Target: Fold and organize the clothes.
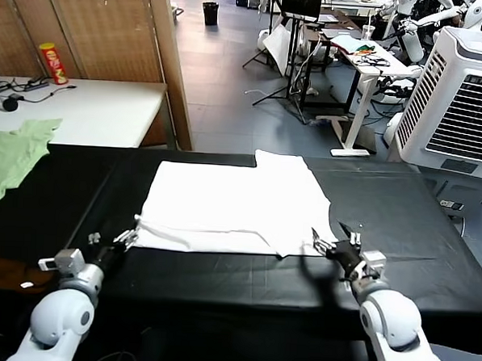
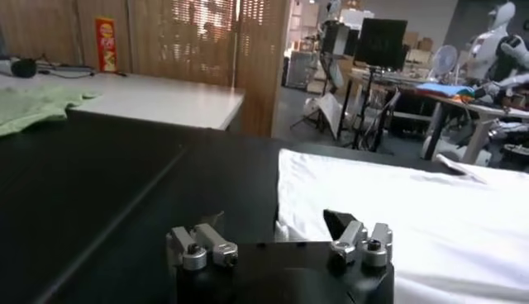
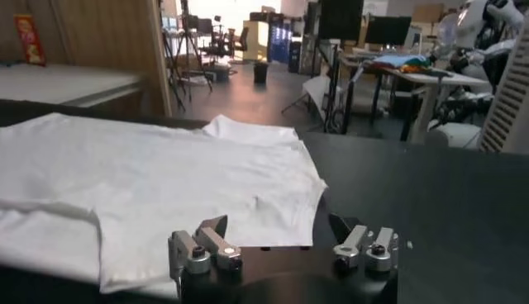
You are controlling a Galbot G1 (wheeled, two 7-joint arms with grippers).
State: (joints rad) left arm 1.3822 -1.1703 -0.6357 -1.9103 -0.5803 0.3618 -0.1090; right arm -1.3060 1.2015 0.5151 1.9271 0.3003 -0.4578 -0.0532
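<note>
A light green garment (image 1: 12, 156) lies at left on the black bench (image 1: 432, 231); a red can (image 1: 53, 63) stands upper left

One white T-shirt (image 1: 235, 206), one green garment (image 1: 12, 156), one red can (image 1: 53, 63), two tables.

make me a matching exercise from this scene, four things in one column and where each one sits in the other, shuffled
Things:
1. white T-shirt
2. light green garment
3. left gripper
4. right gripper

Places:
A. at the near right corner of the shirt, open
B. spread flat in the middle of the black table
C. at the near left corner of the shirt, open
D. on the far left, draped from the white table onto the black one

Pairs: 1-B, 2-D, 3-C, 4-A
</note>
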